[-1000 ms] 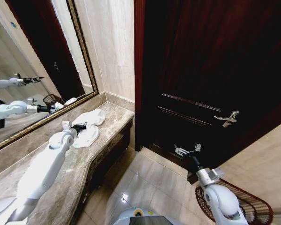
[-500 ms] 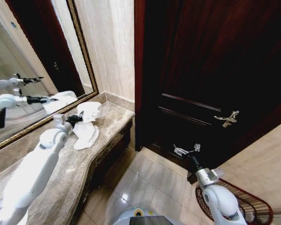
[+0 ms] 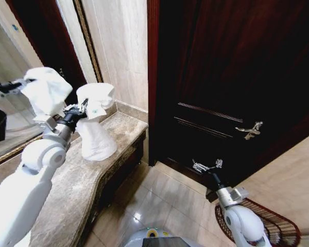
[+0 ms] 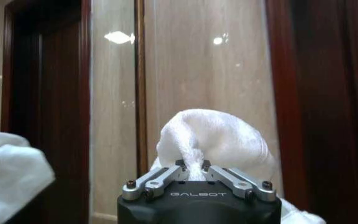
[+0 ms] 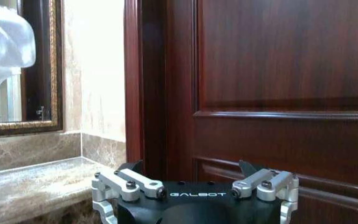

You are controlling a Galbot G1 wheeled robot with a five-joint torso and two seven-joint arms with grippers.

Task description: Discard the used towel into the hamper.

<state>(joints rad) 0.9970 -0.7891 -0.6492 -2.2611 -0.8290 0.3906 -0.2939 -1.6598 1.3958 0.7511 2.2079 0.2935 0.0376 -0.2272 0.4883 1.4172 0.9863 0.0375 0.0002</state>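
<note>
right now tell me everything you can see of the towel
The towel is white, soft terry cloth as it looks, bunched and crumpled. The left tool is shut on its upper part, pinching a fold between the fingers. Its top puffs up above the grip; the rest hangs down in a cone, with the bottom edge at the marble counter. The mirror beside it shows its reflection.

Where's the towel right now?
In the head view the towel hangs on the robot's left, pinched in the left gripper, its tail draping onto the marble counter beside the mirror.
</note>
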